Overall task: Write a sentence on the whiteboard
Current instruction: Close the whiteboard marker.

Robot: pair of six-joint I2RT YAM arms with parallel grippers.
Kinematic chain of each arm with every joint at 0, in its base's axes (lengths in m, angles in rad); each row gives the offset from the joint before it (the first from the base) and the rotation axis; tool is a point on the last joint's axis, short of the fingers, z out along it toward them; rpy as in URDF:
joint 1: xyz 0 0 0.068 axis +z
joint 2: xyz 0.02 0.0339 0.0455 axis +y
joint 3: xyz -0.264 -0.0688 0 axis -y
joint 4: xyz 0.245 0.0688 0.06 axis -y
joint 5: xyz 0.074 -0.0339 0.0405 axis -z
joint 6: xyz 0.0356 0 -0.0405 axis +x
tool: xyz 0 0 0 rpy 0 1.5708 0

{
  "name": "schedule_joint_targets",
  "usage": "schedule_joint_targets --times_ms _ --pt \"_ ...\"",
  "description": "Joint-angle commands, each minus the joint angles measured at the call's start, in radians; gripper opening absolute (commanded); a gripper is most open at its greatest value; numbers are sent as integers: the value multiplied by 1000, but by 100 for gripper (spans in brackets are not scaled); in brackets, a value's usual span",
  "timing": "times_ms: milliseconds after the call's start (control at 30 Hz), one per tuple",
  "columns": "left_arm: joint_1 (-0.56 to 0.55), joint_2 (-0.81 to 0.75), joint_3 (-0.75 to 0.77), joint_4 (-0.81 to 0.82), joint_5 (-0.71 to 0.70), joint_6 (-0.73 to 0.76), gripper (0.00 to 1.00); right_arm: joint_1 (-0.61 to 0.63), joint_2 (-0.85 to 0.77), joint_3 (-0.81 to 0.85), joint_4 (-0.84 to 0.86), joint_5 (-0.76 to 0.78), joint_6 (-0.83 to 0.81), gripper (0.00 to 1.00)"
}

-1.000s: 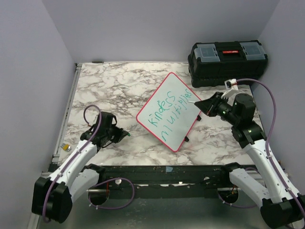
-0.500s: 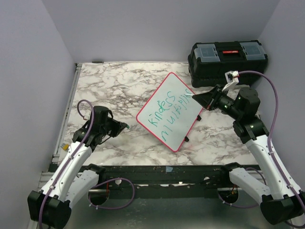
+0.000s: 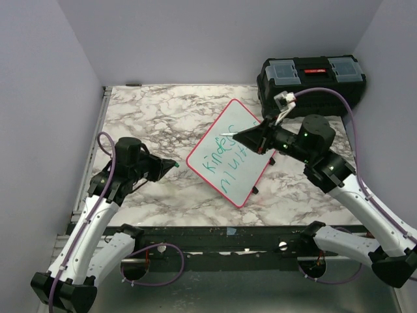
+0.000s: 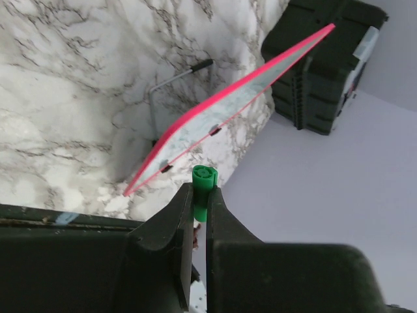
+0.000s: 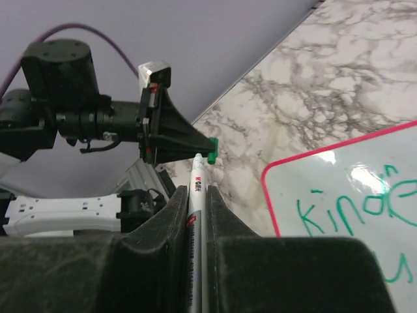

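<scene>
The whiteboard, red-rimmed, rests tilted on the marble table with the green sentence in two lines on it. My right gripper hangs over the board, shut on a white marker whose tip points left at the left gripper. My left gripper hovers just left of the board, shut on a green marker cap. In the right wrist view the cap sits close beyond the marker tip. The left wrist view shows the whiteboard edge-on.
A black toolbox stands at the back right, just behind the board. A bent wire stand props the board from beneath. A metal rail runs along the table's left edge. Purple walls close in the sides and back.
The right arm has swung left across the board with the marker, towards the left gripper. The left arm has lifted and brought the cap closer to the board's left edge.
</scene>
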Motion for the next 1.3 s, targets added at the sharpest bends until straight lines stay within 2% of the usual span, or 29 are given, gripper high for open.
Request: schedule_joint_targets --times_ms 0,233,400,833,1267 --pt "5 -20 87 -82 53 -95 0 143 72 48 29 140 -74 1" --pt "7 -19 124 -114 110 -181 0 255 176 56 99 165 -88 1" --pt "7 -28 77 -50 175 -250 0 299 224 79 116 183 -96 1" --pt "8 -54 85 -62 156 -281 0 322 265 85 121 219 -90 1" --pt "9 -68 66 -35 154 -321 0 340 241 52 114 252 -75 1"
